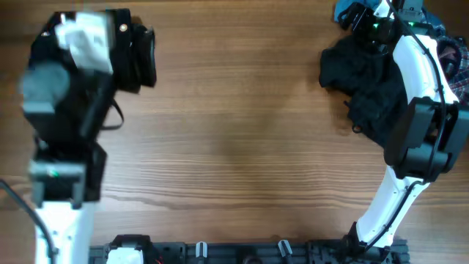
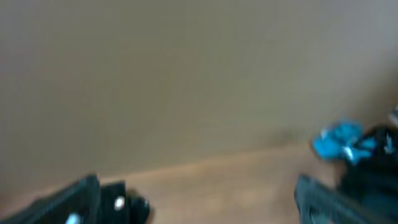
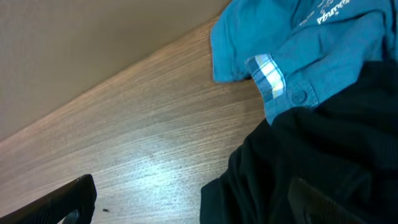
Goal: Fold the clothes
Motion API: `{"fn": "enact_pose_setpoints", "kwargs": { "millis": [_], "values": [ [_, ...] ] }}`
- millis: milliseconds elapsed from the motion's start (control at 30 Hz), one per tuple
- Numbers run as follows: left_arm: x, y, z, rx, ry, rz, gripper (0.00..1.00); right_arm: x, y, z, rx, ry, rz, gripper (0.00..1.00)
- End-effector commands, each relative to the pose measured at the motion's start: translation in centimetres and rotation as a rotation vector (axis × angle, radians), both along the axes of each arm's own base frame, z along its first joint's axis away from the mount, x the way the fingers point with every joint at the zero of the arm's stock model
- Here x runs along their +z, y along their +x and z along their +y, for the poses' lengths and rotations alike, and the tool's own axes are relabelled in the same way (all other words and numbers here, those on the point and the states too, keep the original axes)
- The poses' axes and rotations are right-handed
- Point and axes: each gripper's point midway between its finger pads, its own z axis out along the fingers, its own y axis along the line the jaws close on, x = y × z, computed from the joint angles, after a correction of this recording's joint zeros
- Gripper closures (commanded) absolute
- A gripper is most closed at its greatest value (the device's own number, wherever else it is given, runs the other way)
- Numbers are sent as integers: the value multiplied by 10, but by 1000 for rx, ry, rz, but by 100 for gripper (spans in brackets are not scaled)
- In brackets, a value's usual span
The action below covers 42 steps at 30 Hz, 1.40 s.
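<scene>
At about 2 o'clock on the wooden table (image 1: 234, 147), from overhead: the clothes (image 1: 377, 103), one loose heap. Chiefly a black garment (image 1: 359, 70), rumpled, running down toward 3 o'clock. At the heap's 12 o'clock end, touching it, a teal-blue garment (image 1: 343, 12); along its 3 o'clock edge, a strip of red-blue plaid (image 1: 458, 70), partly hidden under the right arm (image 1: 419, 62). White, that arm, arching from 5 o'clock on the table up across the heap.

From the right wrist: right gripper (image 3: 196, 199) spread wide, holding nothing. One fingertip (image 3: 69, 198) at 7 o'clock of the view, over bare wood; the other at 5 o'clock, over the black cloth, possibly brushing it, too dark there to tell. At 1 o'clock of that view, the teal-blue piece, with white lettering, a pale checked cuff (image 3: 266, 73) and a button (image 3: 299, 96), lying against the black garment's upper edge.

Left arm (image 1: 66, 110) at 9 to 10 o'clock on the table, well apart from the heap. From the left wrist, badly blurred: left gripper (image 2: 196, 199) likewise gaping, fingers at 7 and 5 o'clock of the view, empty between. At 3 to 4 o'clock of that view, far off, a patch of teal beside black cloth.
</scene>
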Motion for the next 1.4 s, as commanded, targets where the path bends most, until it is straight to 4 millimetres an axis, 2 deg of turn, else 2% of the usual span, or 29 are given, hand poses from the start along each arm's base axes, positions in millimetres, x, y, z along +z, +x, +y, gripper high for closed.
{"fn": "enact_pose_setpoints", "kwargs": {
  "millis": [0, 133, 200, 333, 467, 667, 1033, 1067, 1267, 1367],
  "values": [
    [-63, -18, 7, 39, -52, 13, 0, 0, 0, -1, -12, -8, 2, 0],
    [-107, -45, 15, 61, -54, -5, 0, 0, 0, -1, -12, -8, 2, 0],
    [-121, -56, 20, 75, -55, -30, 0, 0, 0, -1, -12, -8, 2, 0],
    [-142, -79, 31, 111, -56, -122, 0, 0, 0, -1, -12, -8, 2, 0],
    [-157, -93, 37, 135, -55, -154, 0, 0, 0, -1, -13, -8, 2, 0],
    [-179, -103, 42, 159, -53, -142, 0, 0, 0, -1, -12, -8, 2, 0],
    [-246, -109, 44, 176, -52, 8, 0, 0, 0, -1, -13, -8, 2, 0],
    [-250, -110, 45, 182, -53, 25, 0, 0, 0, -1, -12, -8, 2, 0],
    [-247, -111, 47, 192, -55, 13, 0, 0, 0, -1, -12, -8, 2, 0],
    [-241, -112, 47, 190, -55, -16, 0, 0, 0, -1, -13, -8, 2, 0]
  ]
}}
